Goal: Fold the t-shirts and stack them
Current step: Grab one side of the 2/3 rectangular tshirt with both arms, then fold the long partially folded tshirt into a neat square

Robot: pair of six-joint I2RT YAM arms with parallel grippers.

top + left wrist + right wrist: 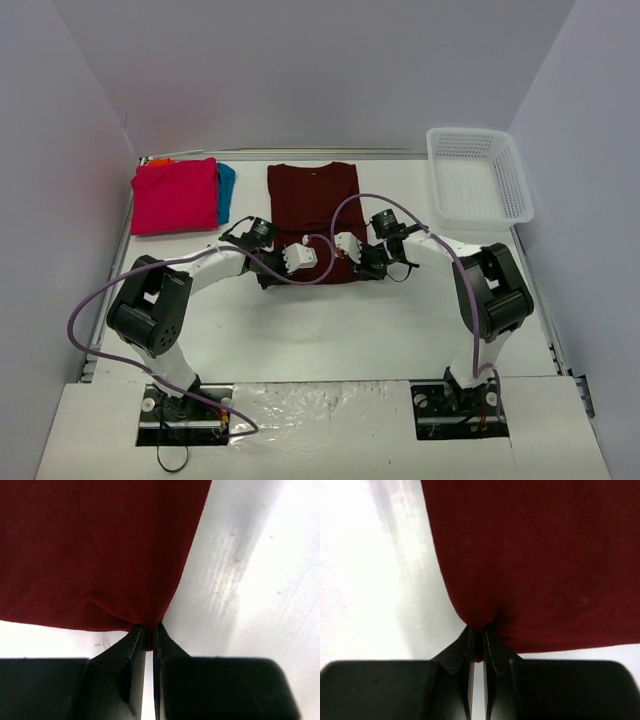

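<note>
Two arms reach in from the bottom of my overhead view and meet at the near hem of the maroon shirt [312, 195], which lies flat in the middle of the counter [330, 330] with its collar toward the far wall.

On the left wrist feed, the left gripper [150, 627] has its jaws pressed together on a corner of the maroon shirt [100, 545]. The cloth puckers where it is pinched. It fills the upper left of that frame, with bare counter [260, 580] down the right side. From above, the left gripper [272, 277] sits at the lower left of the shirt.

The right wrist feed mirrors it. The right gripper [481, 630] is clamped tight on another corner of the maroon shirt [545, 555], with the fabric bunched at the tips. Cloth takes the upper right of that frame and white counter [375, 580] the left. From above, the right gripper [366, 268] is at the lower right of the shirt.

Farther back, in the upper left of the overhead frame, a folded pink shirt [175, 195] lies on top of a teal shirt [226, 190], whose edge shows along the pink one's right side. A sliver of orange shirt [163, 160] peeks out at the far edge of that pile. The pile lies apart from the maroon shirt, with a strip of counter between them.

In the upper right of the frame is a white mesh basket [470, 131], well apart from both grippers.
</note>
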